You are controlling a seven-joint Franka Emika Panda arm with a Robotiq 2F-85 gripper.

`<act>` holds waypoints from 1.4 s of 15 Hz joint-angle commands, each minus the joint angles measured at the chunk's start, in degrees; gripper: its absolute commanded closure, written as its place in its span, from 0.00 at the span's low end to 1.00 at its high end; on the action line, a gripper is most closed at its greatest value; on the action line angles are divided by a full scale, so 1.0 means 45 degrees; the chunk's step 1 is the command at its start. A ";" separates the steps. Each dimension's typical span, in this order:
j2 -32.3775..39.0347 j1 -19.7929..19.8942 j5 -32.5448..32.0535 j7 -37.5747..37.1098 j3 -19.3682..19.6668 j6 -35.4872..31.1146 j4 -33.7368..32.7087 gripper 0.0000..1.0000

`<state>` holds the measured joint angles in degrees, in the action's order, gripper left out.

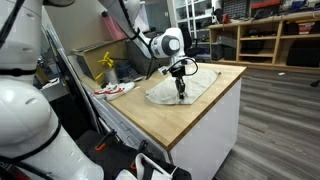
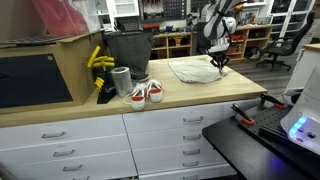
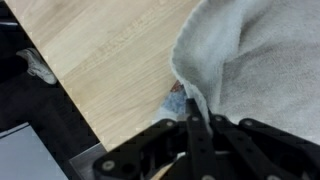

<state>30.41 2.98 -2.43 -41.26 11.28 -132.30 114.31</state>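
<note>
I found the gripper (image 3: 195, 118) with its jaws drawn together, pinched on a fold at the edge of the grey towel (image 3: 262, 55). In the wrist view the fold ran straight down between the fingertips, so the pads themselves were covered by cloth and by the dark finger links.

The towel lay spread flat on the wooden countertop (image 3: 105, 60), toward its far end, with the gripper standing on its near edge in an exterior view (image 1: 180, 90). Just beside the pinched fold, a small blue and orange patch (image 3: 175, 101) showed under the towel's edge. It was too blurred and too covered to identify. The right and upper parts of the towel were cut off by the frame in the wrist view.

Count on the countertop, from an exterior view:
- One towel.
- Two white sneakers with red trim (image 2: 146, 93), side by side near the front edge and well apart from the towel.
- One grey cylindrical cup (image 2: 121, 80), just beside the sneakers.
- One black bin (image 2: 127, 48) behind the cup.
- One yellow item (image 2: 97, 58) beside the bin, its form unclear at this size.

Below the countertop I counted two columns of white drawers (image 2: 160, 130); the lowest row was cut off. The shelving behind was too small to itemise. A large white robot body (image 1: 25, 120) blocked the near left corner in an exterior view.
</note>
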 commanded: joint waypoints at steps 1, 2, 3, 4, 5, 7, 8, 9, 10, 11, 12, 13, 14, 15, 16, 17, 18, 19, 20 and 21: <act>0.0274 -0.0079 0.0893 -0.0811 0.0055 0.0433 -0.0702 0.99; 0.0315 -0.0076 0.1054 -0.0946 0.0047 0.0543 -0.0799 0.99; 0.0352 -0.0083 0.1183 -0.1084 0.0055 0.0598 -0.0879 0.99; 0.0392 -0.0090 0.1299 -0.1268 0.0065 0.0614 -0.0946 0.99; 0.0434 -0.0121 0.1378 -0.1554 0.0105 0.0439 -0.0965 0.99; 0.0508 -0.0110 0.1515 -0.1982 0.0109 0.0363 -0.1047 0.99; 0.0555 -0.0108 0.1576 -0.2240 0.0127 0.0234 -0.1081 0.99; 0.0609 -0.0129 0.1587 -0.2521 0.0162 0.0116 -0.1129 0.99; 0.0658 -0.0154 0.1591 -0.2853 0.0204 -0.0153 -0.1144 0.99; 0.0708 -0.0149 0.1608 -0.3160 0.0228 -0.0356 -0.1189 0.99; 0.0754 -0.0142 0.1621 -0.3455 0.0249 -0.0549 -0.1241 0.99; 0.0801 -0.0145 0.1609 -0.3727 0.0264 -0.0667 -0.1275 0.99; 0.0822 -0.0163 0.1562 -0.3942 0.0284 -0.0763 -0.1274 0.72; 0.0823 -0.0159 0.1538 -0.4068 0.0274 -0.0820 -0.1252 0.71; 0.0797 -0.0172 0.1486 -0.4151 0.0265 -0.0855 -0.1199 0.64; 0.0726 -0.0154 0.1489 -0.4111 0.0220 -0.0928 -0.1111 0.57; 0.0658 -0.0148 0.1513 -0.4145 0.0202 -0.1054 -0.1026 0.50; 0.0537 -0.0102 0.1583 -0.4048 0.0141 -0.1202 -0.0914 0.42; 0.0440 -0.0076 0.1638 -0.3956 0.0091 -0.1391 -0.0815 0.35; 0.0342 -0.0047 0.1732 -0.3895 0.0027 -0.1585 -0.0719 0.27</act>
<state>33.73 2.92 3.60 -58.71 11.78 -136.94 109.45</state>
